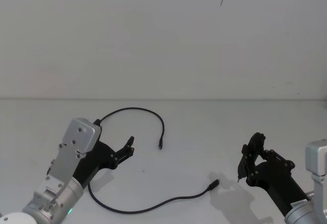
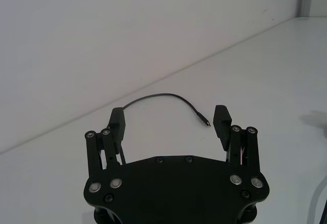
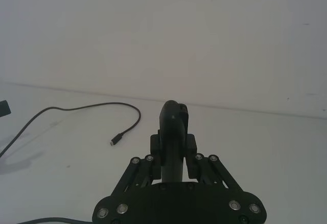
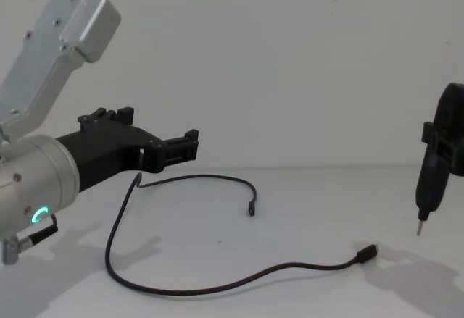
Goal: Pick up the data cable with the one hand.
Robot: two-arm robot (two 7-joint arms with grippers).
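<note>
1. Data cable (image 1: 134,108): slack on the table (image 1: 214,132), both plugs free, not gripped. Nothing is picked up yet, so the descent, the close and the lift are all left.
2. Left gripper (image 1: 127,148): jaws wide apart, holding and touching nothing. In the chest view it hangs above the table, and a bend of the cord passes under it.
3. Left wrist view: one plug end and its arc lie on the table beyond the fingers (image 2: 220,119), framed between them.
4. Judgement: the cord is thin and lies flat, so the jaws must go right down or they will close on air.
5. Right gripper (image 1: 252,155): clamped on a slim black tool (image 4: 435,180), parked right, near the other plug but not touching it.
</note>
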